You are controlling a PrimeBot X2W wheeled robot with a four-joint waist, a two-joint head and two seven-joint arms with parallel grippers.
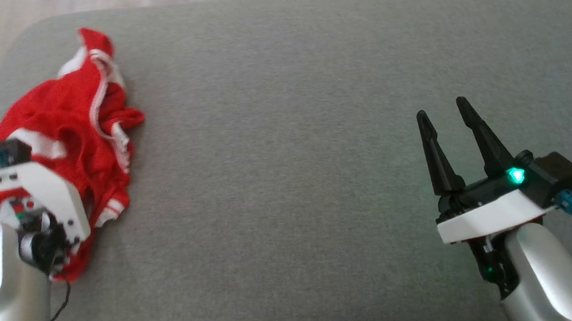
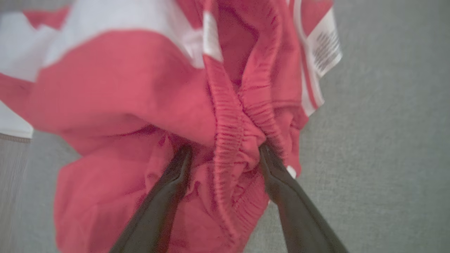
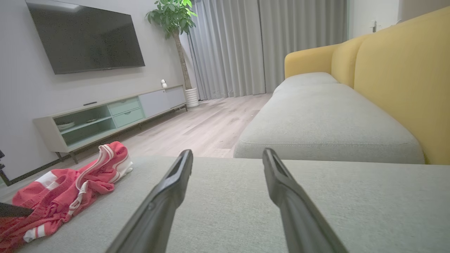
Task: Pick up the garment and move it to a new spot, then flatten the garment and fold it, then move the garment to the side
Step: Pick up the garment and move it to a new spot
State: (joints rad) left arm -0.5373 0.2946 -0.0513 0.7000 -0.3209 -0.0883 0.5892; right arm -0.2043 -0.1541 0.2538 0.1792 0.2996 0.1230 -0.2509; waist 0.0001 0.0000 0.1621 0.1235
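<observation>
— What is the left gripper [image 2: 223, 153] doing?
— Its fingers are spread, straddling the ribbed elastic waistband of the garment [image 1: 73, 121], with cloth bunched between them.
— How does the garment lie?
— It's a crumpled red heap with white stripes at the left end of the grey woven cushion [image 1: 283, 130], its long axis running away from the robot.
— And the right gripper [image 1: 440, 107]?
— Spread and empty, well apart to the right.

On my left gripper [image 2: 225, 147], fingertips [image 2: 181, 161] over red shorts [image 2: 123, 88] folds, ends seen. Care label [image 2: 325, 45] print too blurred to read. Shorts cropped by top, left edges.
</observation>
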